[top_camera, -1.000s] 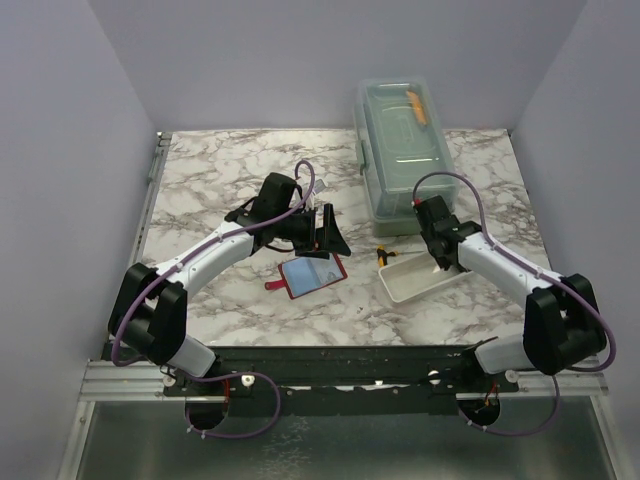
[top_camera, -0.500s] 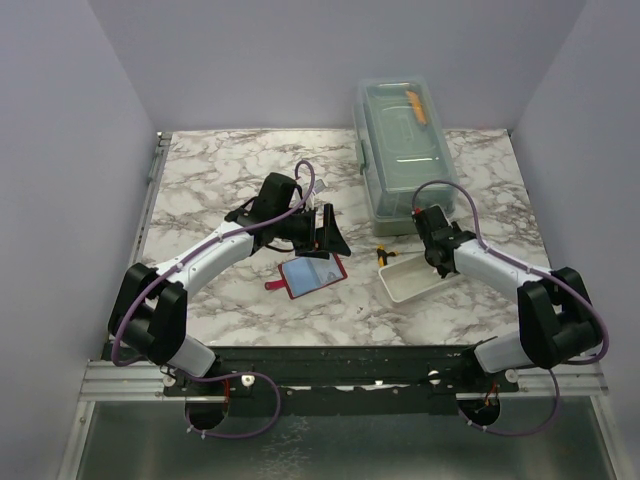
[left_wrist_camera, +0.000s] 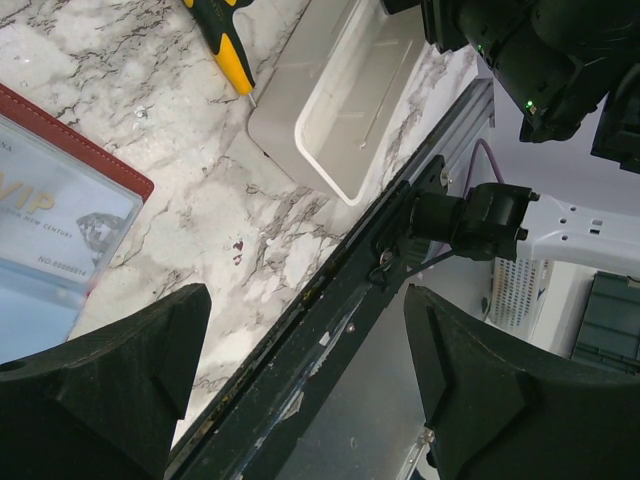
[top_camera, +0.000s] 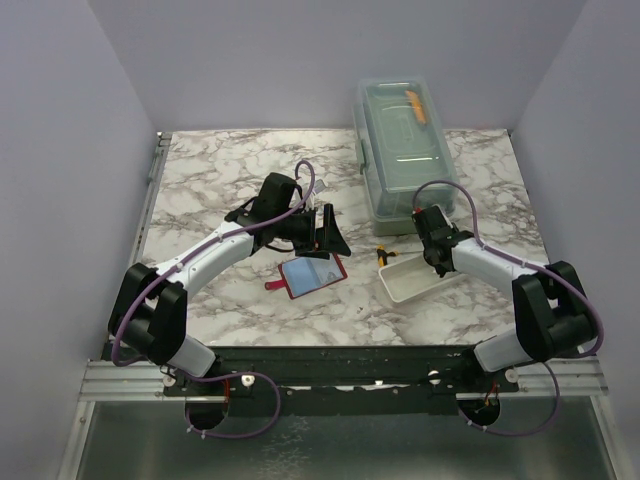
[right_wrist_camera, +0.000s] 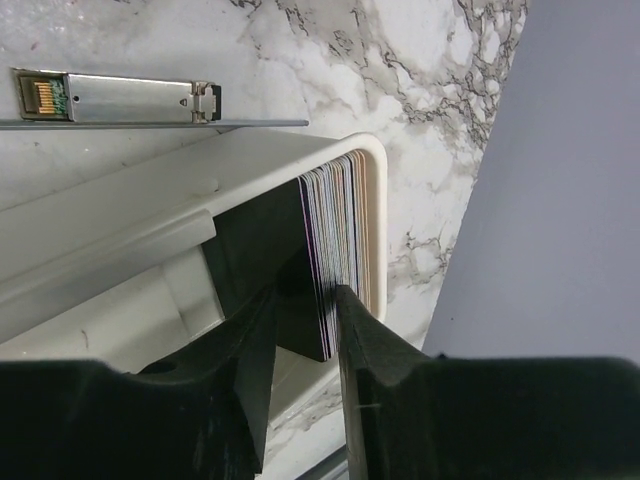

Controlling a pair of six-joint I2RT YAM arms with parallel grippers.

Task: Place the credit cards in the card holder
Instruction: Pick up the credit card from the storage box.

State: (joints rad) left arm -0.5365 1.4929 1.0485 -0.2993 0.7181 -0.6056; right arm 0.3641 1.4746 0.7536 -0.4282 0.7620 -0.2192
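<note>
The red card holder (top_camera: pixel 310 272) lies open on the marble table with a blue card on it; its red edge (left_wrist_camera: pixel 90 150) shows in the left wrist view. My left gripper (top_camera: pixel 330 232) hovers just above and behind it, open and empty (left_wrist_camera: pixel 305 295). A stack of credit cards (right_wrist_camera: pixel 340 220) stands on edge at one end of the white tray (top_camera: pixel 405 285). My right gripper (top_camera: pixel 436 262) reaches down into that end, and its jaws (right_wrist_camera: pixel 305 295) are closing on a few dark cards at the stack's edge.
A clear plastic box (top_camera: pixel 400 150) stands behind the tray. A yellow-handled screwdriver (top_camera: pixel 383 255) lies between holder and tray. A small metal plug module (right_wrist_camera: pixel 110 97) lies beyond the tray's rim (right_wrist_camera: pixel 150 200). The table's front rail (left_wrist_camera: pixel 330 330) is near.
My right arm has drawn its elbow in and shifted the gripper slightly over the tray's far end. The left arm and the card holder have not moved.
</note>
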